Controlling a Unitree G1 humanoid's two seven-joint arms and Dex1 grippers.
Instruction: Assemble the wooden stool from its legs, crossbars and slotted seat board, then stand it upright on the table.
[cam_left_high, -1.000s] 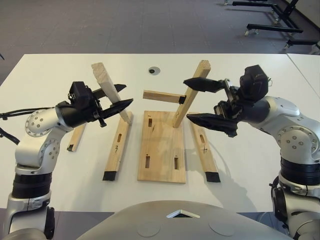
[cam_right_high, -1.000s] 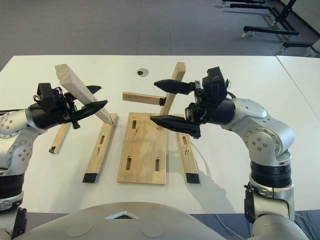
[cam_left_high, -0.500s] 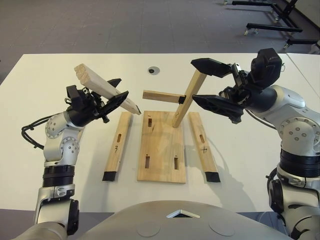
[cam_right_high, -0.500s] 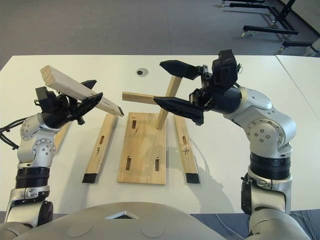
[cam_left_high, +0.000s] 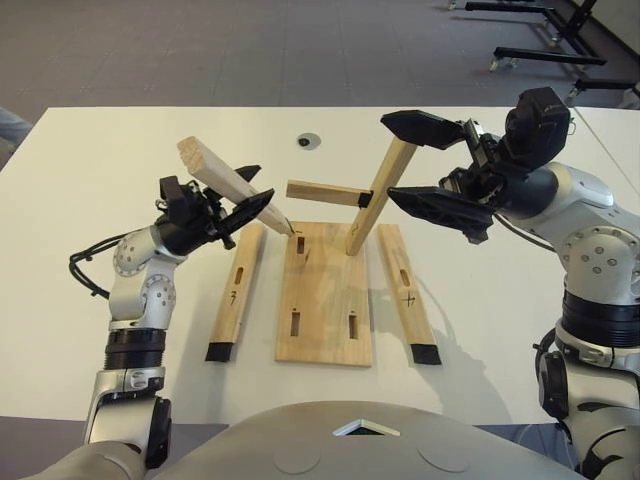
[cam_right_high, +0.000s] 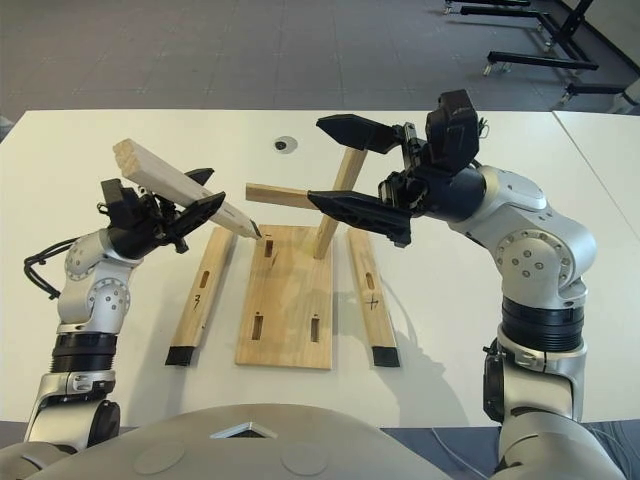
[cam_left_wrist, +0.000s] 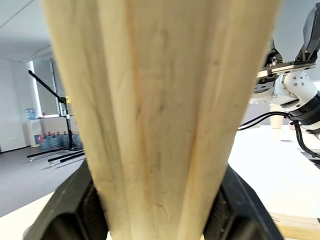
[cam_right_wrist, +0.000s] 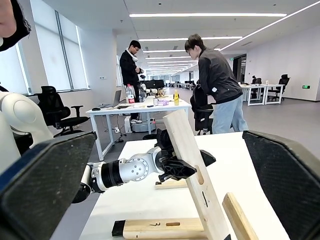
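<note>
The left gripper's (cam_left_high: 262, 184) fingers (cam_left_high: 248, 209) are clamped on a wooden leg (cam_left_high: 215, 170), held tilted above the table (cam_left_high: 90, 200). Its raised end is out to the left of the seat board (cam_left_high: 322, 300) and its lower tip is at the board's far left corner; whether the tip touches the board cannot be told. Just left of the seat board, a second leg (cam_left_high: 235, 290) lies flat and parallel to it, black-capped end toward the robot. The seat board lies flat with its slots facing up. An upright leg (cam_left_high: 369, 212) stands tilted at its far right slot, and a crossbar (cam_left_high: 320, 192) juts left from that leg above the board's far edge. The right gripper (cam_left_high: 388, 158) hovers above the board's far right side. Its fingers (cam_left_high: 425, 128) are spread wide, the upright leg's top below them. Just right of the board lies another flat leg (cam_left_high: 408, 292).
</note>
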